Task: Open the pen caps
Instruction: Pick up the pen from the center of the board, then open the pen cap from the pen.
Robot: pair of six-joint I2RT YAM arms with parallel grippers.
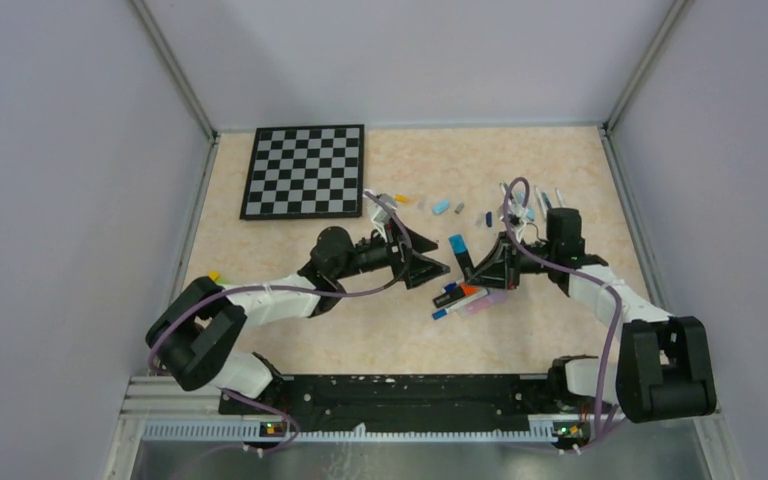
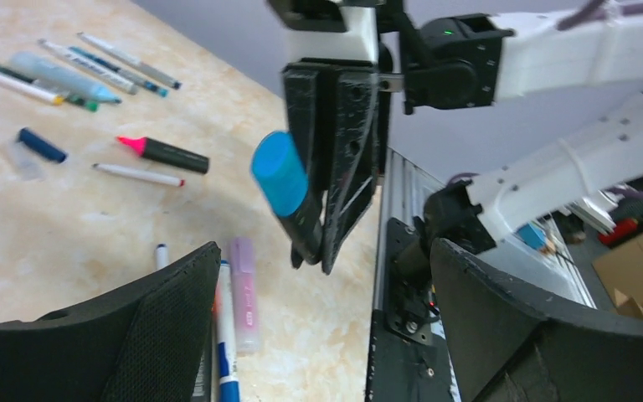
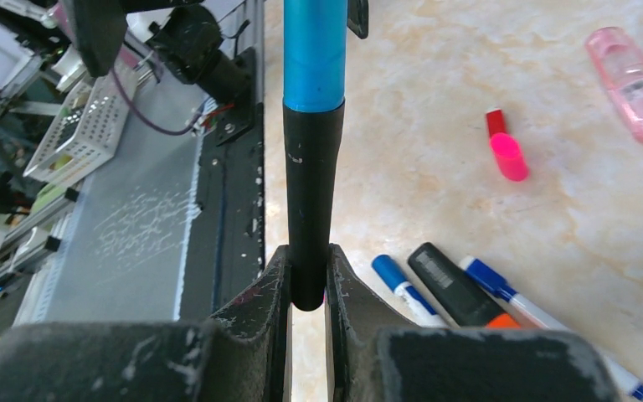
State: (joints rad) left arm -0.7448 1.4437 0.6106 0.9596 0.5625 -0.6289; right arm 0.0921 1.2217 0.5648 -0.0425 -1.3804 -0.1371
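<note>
While the right hand (image 3: 308, 289) clamps the black marker (image 3: 312, 193) above the counter (image 3: 435, 126), its blue cap (image 3: 314, 50) faces the wide-open, empty left hand (image 1: 434, 266).
Probably light, stiff, slick plastic, fitted snugly: pinch the cap mid-length.

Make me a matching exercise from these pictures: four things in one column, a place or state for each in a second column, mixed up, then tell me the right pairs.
Column one:
1. left gripper
2. right gripper
3. blue cap
4. checkerboard

Column two:
A. lying flat at the far edge of the table, on its left half
B. shut on the black marker
C. open, holding nothing
D. sitting on the end of the held marker

Pairs: 1-C, 2-B, 3-D, 4-A.
</note>
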